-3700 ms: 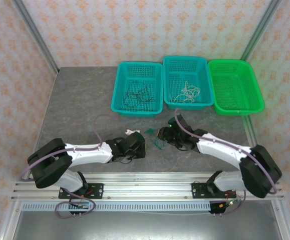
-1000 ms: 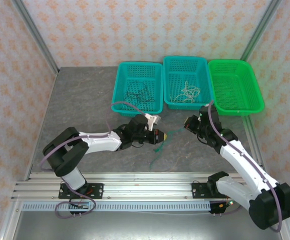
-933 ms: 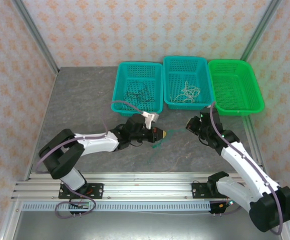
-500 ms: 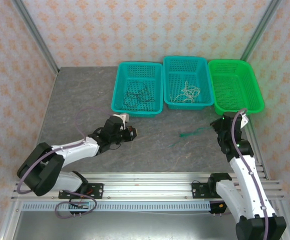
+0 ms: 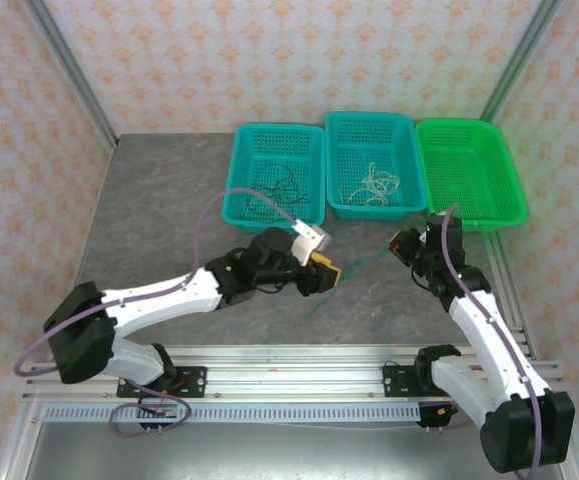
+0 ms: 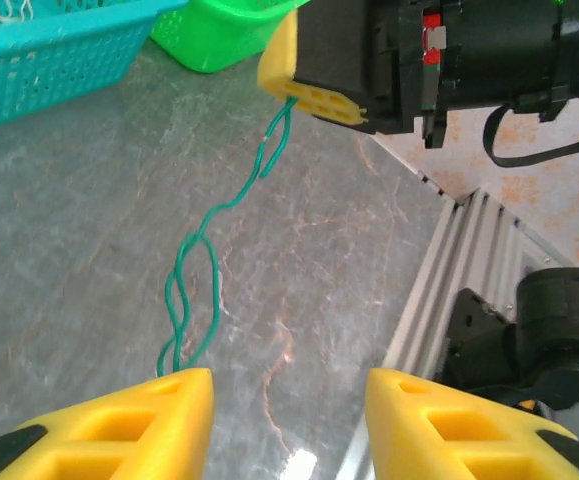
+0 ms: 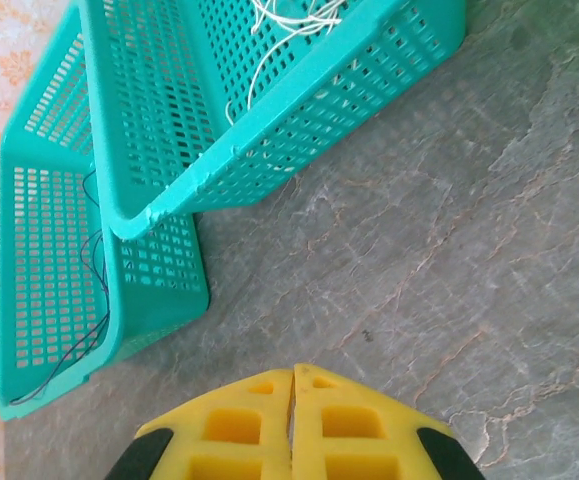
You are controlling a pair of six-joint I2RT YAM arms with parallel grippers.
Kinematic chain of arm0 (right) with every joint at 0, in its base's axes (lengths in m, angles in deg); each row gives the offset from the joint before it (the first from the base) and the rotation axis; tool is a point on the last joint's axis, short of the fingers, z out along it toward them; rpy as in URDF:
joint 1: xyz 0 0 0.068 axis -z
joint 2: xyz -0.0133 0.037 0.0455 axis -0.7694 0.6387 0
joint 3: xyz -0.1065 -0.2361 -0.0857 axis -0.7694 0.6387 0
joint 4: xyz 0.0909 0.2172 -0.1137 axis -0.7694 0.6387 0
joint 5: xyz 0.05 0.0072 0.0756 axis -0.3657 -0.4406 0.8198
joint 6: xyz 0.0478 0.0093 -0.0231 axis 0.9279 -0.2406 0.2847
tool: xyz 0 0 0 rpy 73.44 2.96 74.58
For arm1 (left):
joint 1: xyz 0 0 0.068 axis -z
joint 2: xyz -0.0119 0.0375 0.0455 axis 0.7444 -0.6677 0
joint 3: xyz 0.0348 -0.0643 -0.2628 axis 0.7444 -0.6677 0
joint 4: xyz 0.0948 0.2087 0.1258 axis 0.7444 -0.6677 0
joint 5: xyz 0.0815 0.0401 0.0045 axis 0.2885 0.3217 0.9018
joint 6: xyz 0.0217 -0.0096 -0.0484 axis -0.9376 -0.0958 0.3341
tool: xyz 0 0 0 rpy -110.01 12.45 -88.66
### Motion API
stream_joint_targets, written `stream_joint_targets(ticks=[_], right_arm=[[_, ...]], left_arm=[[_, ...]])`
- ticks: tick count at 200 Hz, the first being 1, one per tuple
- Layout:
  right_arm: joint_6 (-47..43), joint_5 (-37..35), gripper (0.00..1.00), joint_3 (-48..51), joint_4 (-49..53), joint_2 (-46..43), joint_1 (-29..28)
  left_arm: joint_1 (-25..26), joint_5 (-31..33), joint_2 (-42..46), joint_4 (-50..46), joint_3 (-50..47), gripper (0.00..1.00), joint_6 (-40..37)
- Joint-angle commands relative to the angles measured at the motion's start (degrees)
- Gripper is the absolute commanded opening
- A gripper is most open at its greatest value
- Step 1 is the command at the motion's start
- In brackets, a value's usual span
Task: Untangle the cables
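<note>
Top view: left gripper point(image 5: 325, 272) at table centre, right gripper point(image 5: 397, 245) at its 2 o'clock. Thin green twisted cable point(image 5: 367, 264) stretched between them, slack tail trailing toward 7 o'clock on grey stone-patterned tabletop point(image 5: 169, 220).

Left wrist view: left yellow fingers point(image 6: 109, 425) spread, cable's lower end passing beside one tip (contact unclear). Upper end pinched by right gripper, its yellow fingers point(image 7: 239, 430) pressed together.

At table's 12 to 2 o'clock:
- left teal plastic basket point(image 5: 231, 185) holding black cables point(image 5: 269, 190)
- middle teal basket point(image 5: 372, 118) holding whitish cables point(image 5: 374, 185)
- bright green basket point(image 5: 469, 125)
</note>
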Motion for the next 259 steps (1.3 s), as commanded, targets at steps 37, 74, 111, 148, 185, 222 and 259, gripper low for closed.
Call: stream_joint_targets(ticks=[37, 74, 111, 148, 185, 222, 259], right_arm=[[6.20, -0.66, 0.00, -8.63, 11.28, 5.43, -0.33], [8.20, -1.25, 0.00, -8.91, 12.26, 6.36, -0.33], [9.07, -0.67, 0.00, -9.19, 12.60, 8.33, -0.33], [9.36, -0.60, 0.00, -9.58, 12.58, 9.20, -0.33], [10.11, -2.61, 0.00, -10.58, 13.46, 9.29, -0.33], [10.71, -2.74, 0.00, -11.15, 12.96, 9.98, -0.33], [11.85, -2.00, 0.00, -11.15, 12.45, 10.19, -0.33]], left_arm=[[1.61, 6.35, -17.15, -10.56, 16.65, 0.43, -8.76], [-0.53, -2.68, -25.22, -11.50, 22.80, 0.35, 0.46], [-0.63, -2.15, -26.57, -10.42, 22.40, 0.35, 2.46], [-0.58, 1.07, -27.27, -14.16, 23.36, 0.36, 0.17], [0.37, 3.48, -27.32, -18.34, 22.75, 0.36, -4.06], [1.23, 1.88, -27.31, -16.77, 20.84, 0.36, -5.48], [2.34, 3.98, -32.15, -18.08, 24.30, 0.35, -7.21]])
